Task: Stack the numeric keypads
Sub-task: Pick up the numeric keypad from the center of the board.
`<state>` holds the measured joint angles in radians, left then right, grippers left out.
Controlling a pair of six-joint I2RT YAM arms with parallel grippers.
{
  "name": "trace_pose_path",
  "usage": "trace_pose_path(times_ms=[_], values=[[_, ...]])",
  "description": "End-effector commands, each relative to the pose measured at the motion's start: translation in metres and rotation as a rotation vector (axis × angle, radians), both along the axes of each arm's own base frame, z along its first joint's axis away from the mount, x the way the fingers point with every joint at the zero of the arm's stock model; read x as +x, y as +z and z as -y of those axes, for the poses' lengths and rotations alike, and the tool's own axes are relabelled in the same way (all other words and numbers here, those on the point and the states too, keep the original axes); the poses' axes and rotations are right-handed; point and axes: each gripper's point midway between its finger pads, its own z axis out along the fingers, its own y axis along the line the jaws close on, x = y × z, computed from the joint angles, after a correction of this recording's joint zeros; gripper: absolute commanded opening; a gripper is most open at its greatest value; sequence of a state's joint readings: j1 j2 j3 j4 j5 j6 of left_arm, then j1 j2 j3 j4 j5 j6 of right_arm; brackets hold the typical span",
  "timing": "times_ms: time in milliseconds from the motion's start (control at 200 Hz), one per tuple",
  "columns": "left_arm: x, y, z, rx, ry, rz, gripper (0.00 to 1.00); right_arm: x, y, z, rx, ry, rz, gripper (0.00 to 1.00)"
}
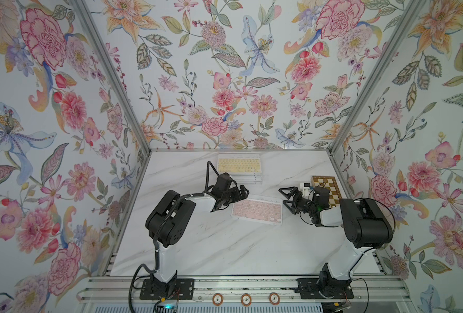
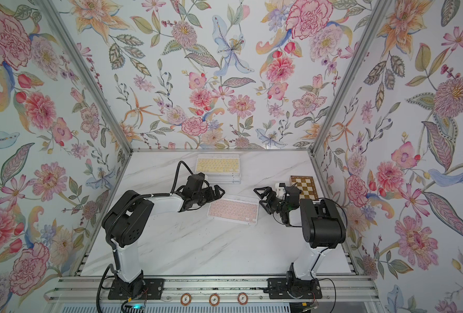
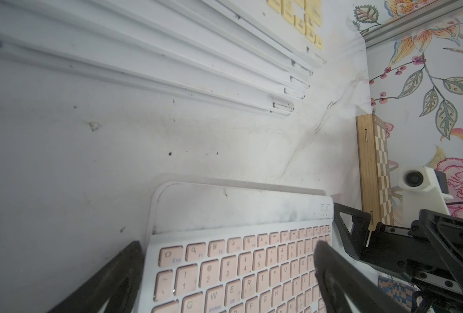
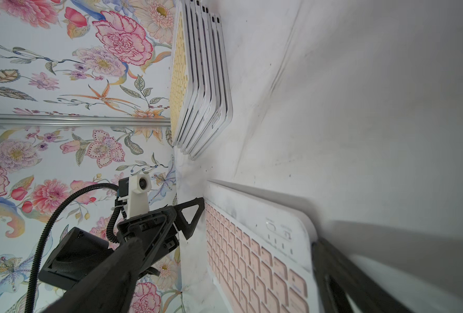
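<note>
wide apart and holding nothing at the left gripper [image 1: 242, 195], poised at the left end of the pink keypad [image 1: 257, 210]. in the left wrist view, one finger [image 3: 127, 260] off that end, another [image 3: 333, 271] above the keys; contact not clear. likewise released and empty at the right gripper [image 1: 285, 197], just off the keypad's right end, with that end seen between its fingers in the right wrist view. flat on the table [image 1: 225, 244], slightly askew, between both grippers: the pink keypad. behind it and apart from it, near the back wall: a stack [image 1: 238, 166] of keypads, yellow keys on top, edges fanned. further right, beyond the right gripper: a chessboard [image 1: 330, 189].
</note>
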<state>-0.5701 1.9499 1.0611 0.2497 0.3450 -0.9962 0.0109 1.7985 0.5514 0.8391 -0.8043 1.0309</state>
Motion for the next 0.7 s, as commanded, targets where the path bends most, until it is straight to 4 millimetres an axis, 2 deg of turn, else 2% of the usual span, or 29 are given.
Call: trace_pose_path(times_ms=[0, 155, 505, 616, 691], values=[[-0.038, -0.056, -0.005, 0.066, -0.025, -0.200, 0.99, -0.013, 0.015, -0.022, 0.055, 0.096, 0.038, 0.99], [-0.038, -0.048, 0.001, 0.002, -0.023, -0.197, 0.99, -0.018, 0.027, -0.030, 0.020, 0.114, 0.078, 0.99], [-0.037, -0.044, 0.006, -0.039, -0.015, -0.195, 0.99, -0.034, 0.078, -0.057, -0.050, 0.164, 0.211, 0.99], [-0.039, -0.035, 0.013, -0.168, 0.014, -0.207, 0.99, -0.039, 0.083, -0.063, -0.054, 0.145, 0.214, 0.99], [-0.037, -0.021, 0.020, -0.283, 0.044, -0.189, 0.99, -0.040, 0.087, -0.066, -0.041, 0.121, 0.211, 0.99]])
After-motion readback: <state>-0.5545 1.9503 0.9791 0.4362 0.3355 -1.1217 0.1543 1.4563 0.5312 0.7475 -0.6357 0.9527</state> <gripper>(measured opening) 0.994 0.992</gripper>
